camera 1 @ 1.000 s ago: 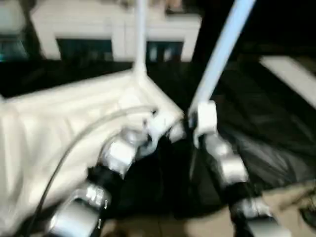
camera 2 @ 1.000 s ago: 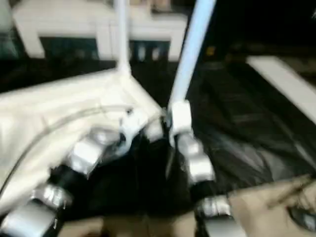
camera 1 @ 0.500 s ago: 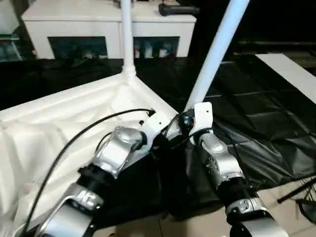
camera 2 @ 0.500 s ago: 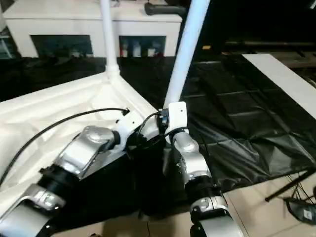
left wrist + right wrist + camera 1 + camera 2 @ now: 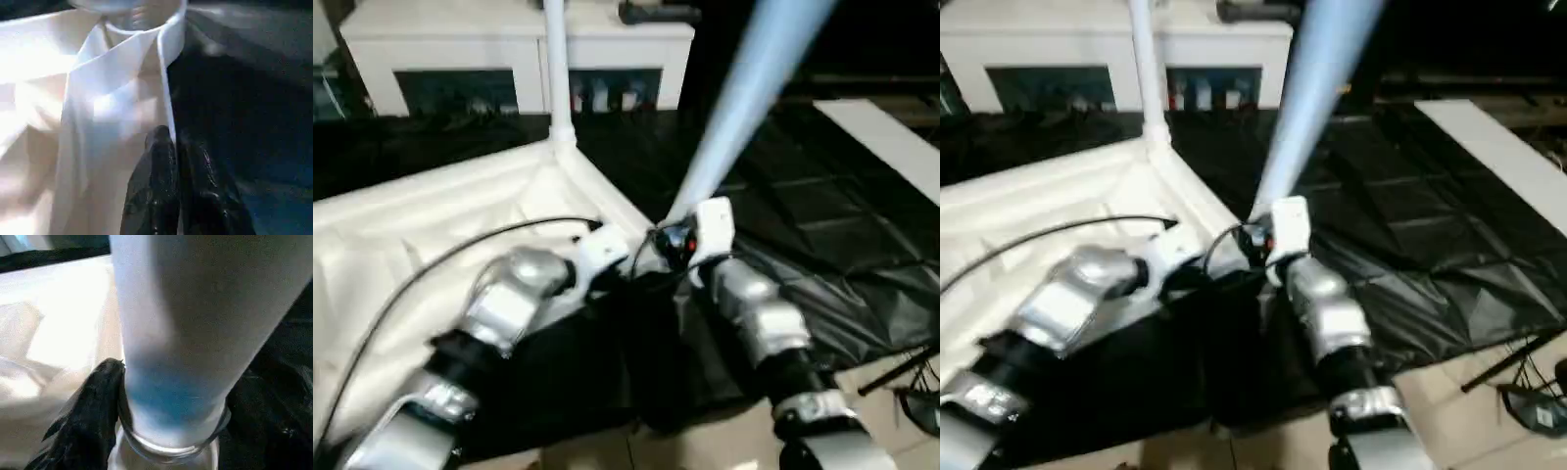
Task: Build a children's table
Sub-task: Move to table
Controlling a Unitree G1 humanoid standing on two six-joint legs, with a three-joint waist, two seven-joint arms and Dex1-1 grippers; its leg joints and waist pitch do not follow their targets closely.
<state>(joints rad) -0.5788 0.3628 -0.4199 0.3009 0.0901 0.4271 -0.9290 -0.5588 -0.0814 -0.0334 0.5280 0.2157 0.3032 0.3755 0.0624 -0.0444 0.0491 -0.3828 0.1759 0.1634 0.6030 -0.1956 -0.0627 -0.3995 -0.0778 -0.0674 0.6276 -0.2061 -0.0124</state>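
The white tabletop (image 5: 421,235) lies upside down, ribbed underside up. One white leg (image 5: 555,69) stands upright in its far corner socket. A second leg (image 5: 744,108) leans to the right out of the near right corner socket (image 5: 166,450). My right gripper (image 5: 677,240) is closed around its base, with one black finger (image 5: 95,401) pressed against the tube and the other hidden behind it. Just left of that corner, my left gripper (image 5: 172,142) is shut on the tabletop's thin rim (image 5: 164,78).
A white cabinet (image 5: 509,44) with glass doors stands behind the tabletop. A black sheet (image 5: 822,245) covers the work table, with a white board (image 5: 881,137) at the right. Dark stands and cables (image 5: 911,392) lie at the lower right. My left arm's cable (image 5: 431,274) arcs over the tabletop.
The head camera has shifted, and the held leg now looks blurred with motion. Both grippers stay at the same near right corner, with the same holds.
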